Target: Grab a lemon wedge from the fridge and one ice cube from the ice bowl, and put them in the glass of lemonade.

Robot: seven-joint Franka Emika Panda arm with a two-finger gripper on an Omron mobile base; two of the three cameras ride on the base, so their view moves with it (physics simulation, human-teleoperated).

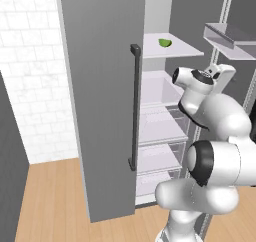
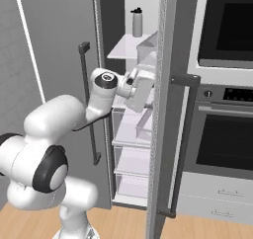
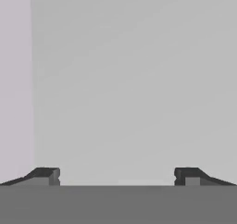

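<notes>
- The lemon wedge [image 1: 165, 43] lay on an upper white shelf [image 1: 182, 48] inside the fridge [image 1: 102, 96], a small yellow-green piece near the shelf's right part, touching nothing else that I could see.
- The fridge stood with only its right door swung open; I counted two dark vertical bar handles, one on the left door [image 1: 134, 107] and one on the right door [image 2: 185, 144].
- Below the wedge's shelf the fridge held further white shelves and clear drawers [image 1: 159, 156], stacked one under another; I could make out nothing in them.
- In the right base view one grey bottle with a dark cap [image 2: 137, 22] stood upright at the back of a high shelf.
- The right door carried a pale door bin [image 1: 227, 36] near its top; I could not tell what, if anything, it held.
- My arm rose from the base, bent at the elbow, and reached forward into the fridge opening at about the height of the middle shelves, well below the wedge.
- My end effector [image 3: 117, 176] had its jaws spread wide apart with nothing between them; two dark fingertips [image 3: 45, 176] showed in the hand view, facing a plain pale grey wall.
- To the right of the fridge stood two dark-windowed ovens [image 2: 225, 134], one above the other, with white drawers [image 2: 217, 206] beneath.
- The floor [image 1: 55, 201] was light wood.
</notes>
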